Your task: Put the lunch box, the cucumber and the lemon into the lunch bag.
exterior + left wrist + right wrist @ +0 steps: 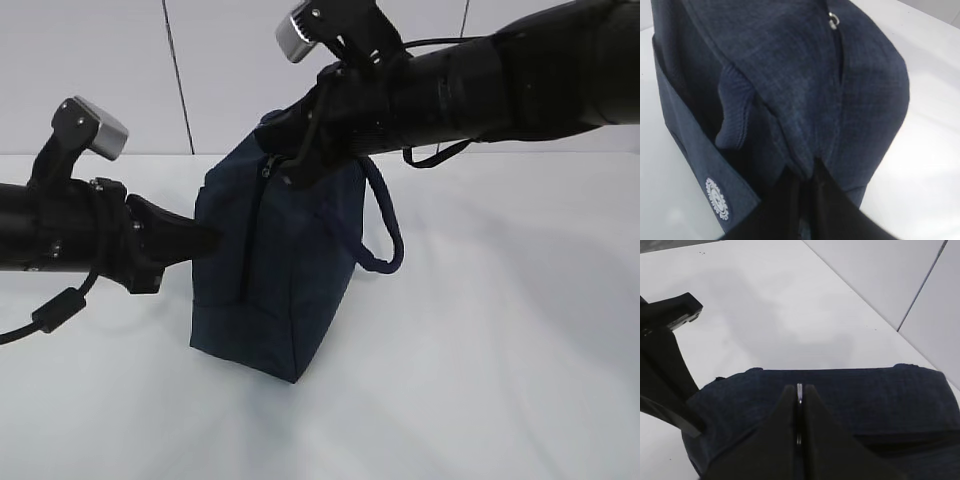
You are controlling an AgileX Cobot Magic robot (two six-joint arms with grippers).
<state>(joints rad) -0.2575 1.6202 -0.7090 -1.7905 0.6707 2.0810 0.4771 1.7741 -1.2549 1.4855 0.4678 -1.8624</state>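
The lunch bag (270, 270) stands upright on the white table (500, 350), centre of the exterior frame, slightly left of middle, zipper line running down its near face, padded loop handle (385, 225) hanging off its right side. Left gripper (205, 238) enters from the left edge at mid-height; its tip touches the bag's left side. In the left wrist view the fingers (832, 210) at the bottom centre are clenched on a pinched fold of the navy fabric, and a white round logo (717, 198) shows at the lower left on the bag's side panel. A silver ring (833, 20) sits at the top of that frame, on the zipper line. Right gripper (290, 165) reaches in from the upper right of the exterior frame and meets the bag's top edge. In the right wrist view its fingers (812, 440) are pressed together at bottom centre with a thin silvery metal piece (799, 392) clamped between them, just over the bag's top; likely the zipper pull. Lunch box, cucumber and lemon: not visible in any view.
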